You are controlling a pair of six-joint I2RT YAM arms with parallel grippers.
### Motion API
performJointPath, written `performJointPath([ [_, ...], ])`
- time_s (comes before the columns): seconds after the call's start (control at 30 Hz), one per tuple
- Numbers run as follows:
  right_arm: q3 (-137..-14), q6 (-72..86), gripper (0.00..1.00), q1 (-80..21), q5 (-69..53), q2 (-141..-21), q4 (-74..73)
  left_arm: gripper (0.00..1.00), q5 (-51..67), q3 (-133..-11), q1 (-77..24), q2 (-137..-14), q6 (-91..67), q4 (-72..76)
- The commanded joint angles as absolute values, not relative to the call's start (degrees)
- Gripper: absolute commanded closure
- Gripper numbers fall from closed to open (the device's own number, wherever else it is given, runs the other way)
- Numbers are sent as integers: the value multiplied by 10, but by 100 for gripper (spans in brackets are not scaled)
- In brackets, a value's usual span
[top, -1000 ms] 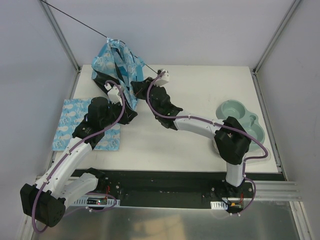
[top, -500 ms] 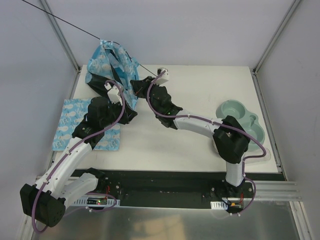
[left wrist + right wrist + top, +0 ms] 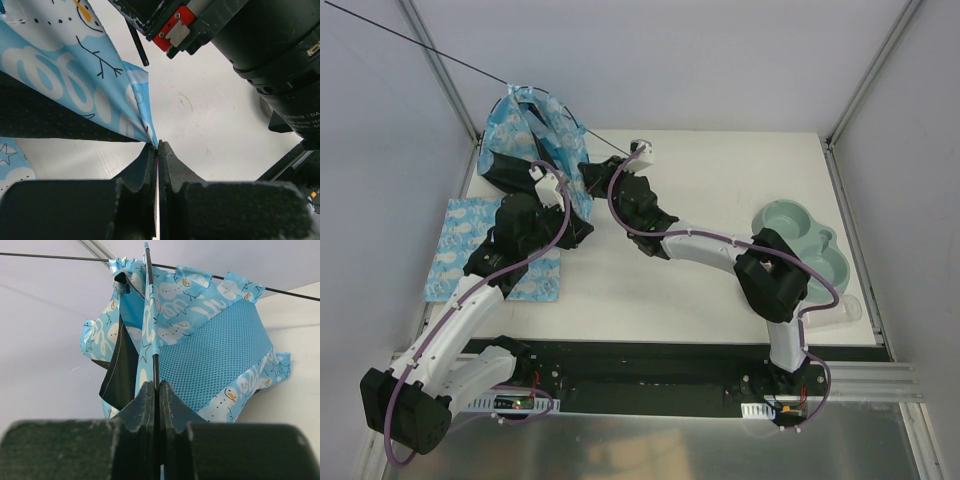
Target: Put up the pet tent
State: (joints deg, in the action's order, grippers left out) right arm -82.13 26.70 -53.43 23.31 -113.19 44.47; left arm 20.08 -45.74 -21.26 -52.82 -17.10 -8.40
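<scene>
The pet tent (image 3: 532,135), blue snowman-print fabric with a black panel, is bunched and raised over the table's far left corner. One thin black pole (image 3: 420,45) sticks out of it toward the upper left. My right gripper (image 3: 592,172) is shut on a pole (image 3: 155,365) just below the tent's fabric sleeve (image 3: 150,315); a second pole (image 3: 50,257) crosses at the top. My left gripper (image 3: 578,222) is shut on a lower corner of the tent (image 3: 142,100), with its fingertips (image 3: 170,155) pinching the cloth edge. The right gripper's red-tipped body (image 3: 172,31) hangs just above.
A flat mat (image 3: 460,250) of the same blue print lies under the left arm at the table's left edge. A green double pet bowl (image 3: 800,240) sits at the right, behind the right arm's elbow. Metal frame posts (image 3: 440,70) stand at the back corners.
The tent has shifted left and spread wider. The pole has slid further out toward the upper left. The right gripper has moved a little left; the left arm has held still.
</scene>
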Motion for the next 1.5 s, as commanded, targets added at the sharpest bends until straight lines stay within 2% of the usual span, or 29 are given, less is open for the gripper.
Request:
performJointPath([
  [0.0, -871, 264, 100, -508, 303, -1147, 519, 100, 357, -459, -233, -512, -188, -170],
  [0.3, -885, 272, 100, -515, 301, -1159, 514, 100, 347, -454, -234, -506, -192, -170],
  [0.47, -872, 265, 100, -519, 294, -1150, 513, 100, 302, -456, -232, -497, -199, -171],
  [0.6, -855, 253, 100, -518, 272, -1135, 513, 100, 178, -495, -231, -494, -208, -220],
  [0.67, -847, 247, 100, -519, 258, -1126, 510, 99, 80, -530, -231, -493, -207, -258],
  [0.7, -843, 247, 100, -519, 251, -1122, 507, 88, 37, -545, -230, -491, -212, -273],
  [0.77, -838, 245, 100, -519, 240, -1114, 498, 47, -24, -567, -228, -485, -213, -280],
  [0.8, -838, 245, 100, -520, 233, -1111, 494, 30, -44, -575, -228, -481, -216, -280],
  [0.93, -837, 254, 100, -522, 215, -1099, 469, 1, -84, -616, -222, -499, -212, -280],
  [1.1, -836, 279, 100, -526, 203, -1085, 439, 1, -87, -644, -185, -555, -218, -276],
  [1.2, -836, 294, 100, -526, 195, -1081, 426, 2, -39, -644, -129, -591, -224, -260],
  [1.3, -838, 299, 100, -527, 192, -1078, 416, 5, -1, -628, -86, -612, -200, -223],
  [1.47, -839, 314, 100, -529, 186, -1071, 403, 12, 48, -592, -79, -636, -100, -131],
])
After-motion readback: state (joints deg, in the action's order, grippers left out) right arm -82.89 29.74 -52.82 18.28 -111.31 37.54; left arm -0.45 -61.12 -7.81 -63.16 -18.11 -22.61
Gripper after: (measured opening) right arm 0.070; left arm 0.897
